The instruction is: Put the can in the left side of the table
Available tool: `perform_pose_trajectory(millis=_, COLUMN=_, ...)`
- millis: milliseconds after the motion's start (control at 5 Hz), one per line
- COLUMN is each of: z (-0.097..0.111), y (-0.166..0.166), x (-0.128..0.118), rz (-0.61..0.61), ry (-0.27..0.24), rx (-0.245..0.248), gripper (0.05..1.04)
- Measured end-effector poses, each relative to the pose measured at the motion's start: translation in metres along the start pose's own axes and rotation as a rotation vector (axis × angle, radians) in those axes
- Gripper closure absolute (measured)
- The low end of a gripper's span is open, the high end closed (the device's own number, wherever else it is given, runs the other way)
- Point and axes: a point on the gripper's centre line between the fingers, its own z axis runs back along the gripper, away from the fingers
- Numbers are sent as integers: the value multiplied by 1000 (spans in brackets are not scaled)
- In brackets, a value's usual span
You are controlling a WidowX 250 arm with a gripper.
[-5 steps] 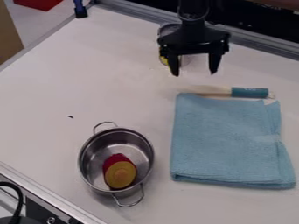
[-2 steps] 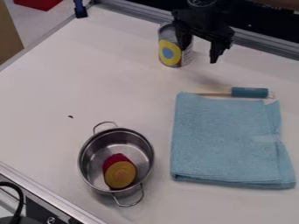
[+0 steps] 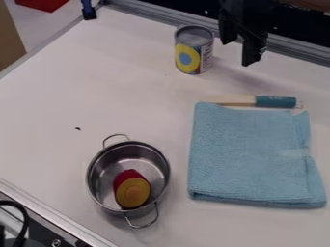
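Closing the spread, empty fingers (image 3: 253,52) off-centre risks the can (image 3: 193,50) being knocked over, since they are positioned beside it, not around it.

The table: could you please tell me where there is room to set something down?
In the view, a wide patch of table lies left of the can and above the metal pot, bar one dark speck; a narrower strip separates pot and blue cloth. It is crowded where the teal-handled utensil borders the cloth, and right of the can, near the pincer.
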Motion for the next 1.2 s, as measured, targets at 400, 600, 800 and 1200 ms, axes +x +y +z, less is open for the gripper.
perform_pose_trajectory(millis=400, z=-3, y=15, x=11, rz=-108, ry=-27, rx=14, gripper=87)
perform_pose_trajectory(millis=600, z=-8, y=26, x=7, rz=-89, ry=-28, rx=37, gripper=87)
perform_pose_trajectory(millis=800, z=-13, y=42, x=6, rz=-50, ry=-25, rx=6, gripper=87)
perform_pose_trajectory(millis=1200, z=-27, y=57, x=0, rz=-13, ry=12, rx=32, gripper=87)
